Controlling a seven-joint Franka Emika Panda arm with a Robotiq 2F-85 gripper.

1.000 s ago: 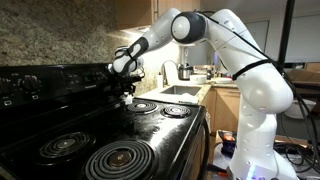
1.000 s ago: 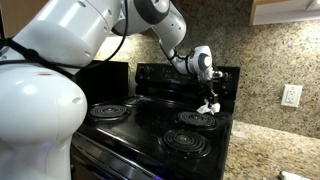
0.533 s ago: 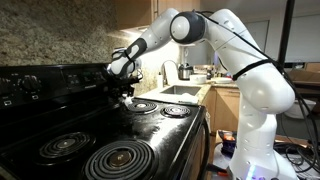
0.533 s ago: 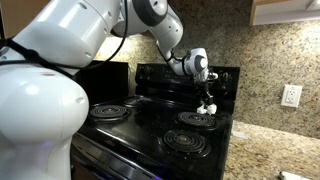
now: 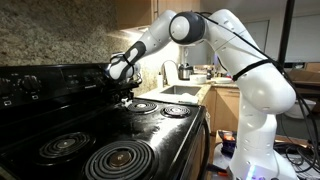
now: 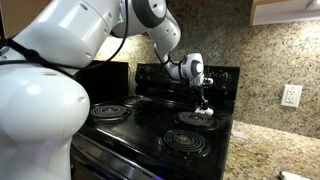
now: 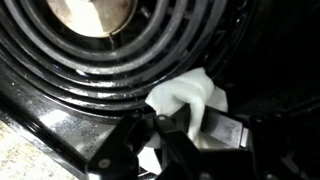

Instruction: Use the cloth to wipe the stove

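Observation:
A black stove with coil burners shows in both exterior views (image 5: 100,125) (image 6: 150,115). My gripper (image 5: 124,94) (image 6: 204,98) reaches down at the stove's back, over a rear coil burner (image 6: 200,119). It is shut on a small white cloth (image 6: 205,110). In the wrist view the gripper (image 7: 178,125) pinches the crumpled cloth (image 7: 185,93) between its dark fingers (image 7: 226,129), and the cloth rests against the edge of the coil burner (image 7: 90,55). In the exterior view from the stove's front the cloth shows plainly under the gripper.
The raised control panel (image 5: 40,82) stands right behind the gripper. A counter with a sink (image 5: 185,90) lies beyond the stove. A granite counter (image 6: 270,150) and a wall outlet (image 6: 291,96) flank it. My white arm base (image 5: 255,130) stands beside the stove.
The gripper with the cloth has slid a little sideways along the rear burner and dropped slightly lower. It stays shut on the cloth.

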